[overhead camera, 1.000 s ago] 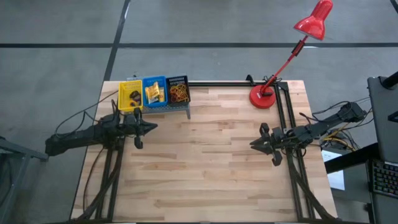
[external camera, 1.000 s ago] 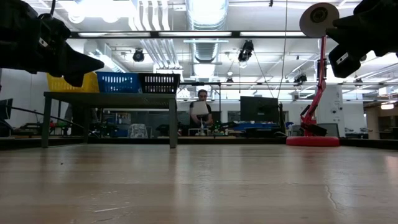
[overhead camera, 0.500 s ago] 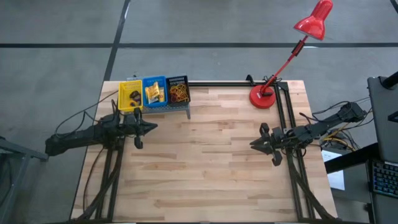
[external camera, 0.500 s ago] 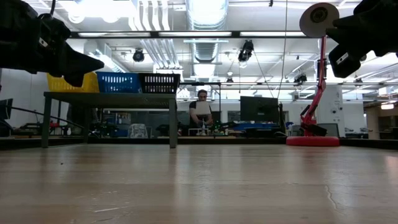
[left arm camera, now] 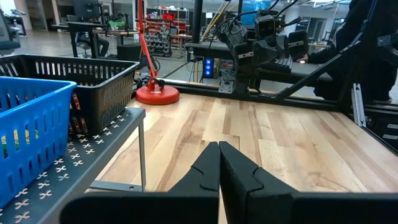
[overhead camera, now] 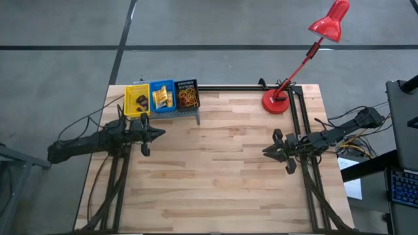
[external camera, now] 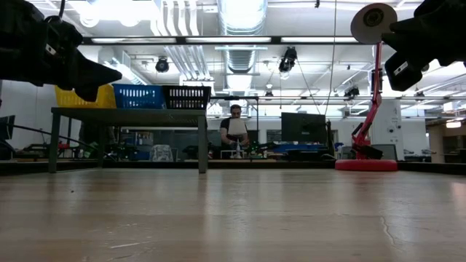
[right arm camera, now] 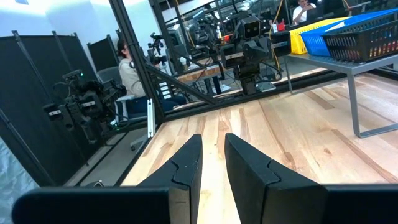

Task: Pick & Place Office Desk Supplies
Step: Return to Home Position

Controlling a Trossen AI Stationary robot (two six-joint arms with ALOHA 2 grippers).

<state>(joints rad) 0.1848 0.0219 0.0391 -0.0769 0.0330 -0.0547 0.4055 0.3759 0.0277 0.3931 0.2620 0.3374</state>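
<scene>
Nearest the low camera, the light wooden plank table shows no loose supply anywhere on its boards. Over its middle band both arms hang clear of the wood, facing each other from opposite sides. The left gripper hovers just in front of the shelf, its fingers pressed together on nothing. The right gripper hovers well apart from it, its fingers a narrow gap apart and equally empty.

Farther back, at the far left corner, the grey perforated metal shelf carries three small square bins side by side:
- The yellow plastic bin holds dark rings.
- The blue plastic bin holds yellow pieces.
- The black mesh bin holds orange rubber-band loops.

At the far right stands the red desk lamp. Beyond the table, a seated person shows in the room.

With everything binned and shelved, the sorting looks finished, and both arms are already at rest. That calls for no grasp. Each arm only has to stay on its own side, and the left one must stay clear of the shelf's leg.
</scene>
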